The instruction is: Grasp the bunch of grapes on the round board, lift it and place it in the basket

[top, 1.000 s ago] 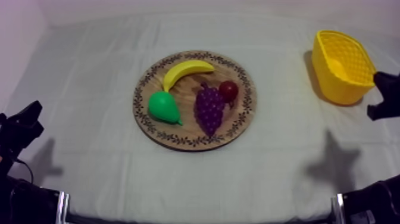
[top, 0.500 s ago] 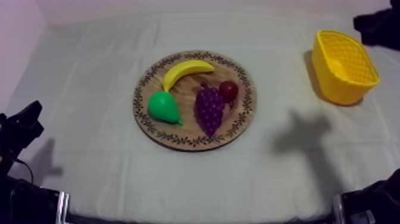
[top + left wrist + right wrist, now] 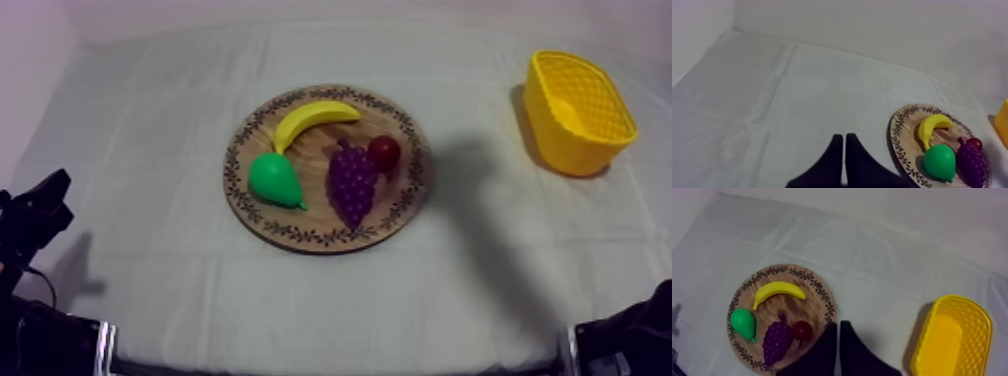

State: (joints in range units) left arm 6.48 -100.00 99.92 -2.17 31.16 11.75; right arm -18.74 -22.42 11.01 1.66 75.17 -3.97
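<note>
The purple bunch of grapes [image 3: 352,182] lies on the round wooden board [image 3: 300,234], between a green pear [image 3: 274,180] and a small red fruit [image 3: 384,152]. A banana [image 3: 313,120] lies at the board's far side. The yellow basket [image 3: 577,110] stands at the far right. My left gripper [image 3: 40,200] rests low at the left edge; its fingers lie together as a narrow wedge [image 3: 843,135]. My right gripper [image 3: 838,323] hangs high over the cloth between the board [image 3: 822,300] and the basket [image 3: 952,338], shut on nothing, with the grapes [image 3: 776,338] below and to its left.
A shadow of the right arm [image 3: 470,200] falls on the cloth just right of the board. Part of the right arm [image 3: 625,340] sits at the lower right edge. Bare grey-white cloth [image 3: 330,300] lies in front of the board.
My right gripper left its place beside the basket, rose, moved left toward the board and went out of the top view. Its shadow slid left toward the board. The left arm stayed still.
</note>
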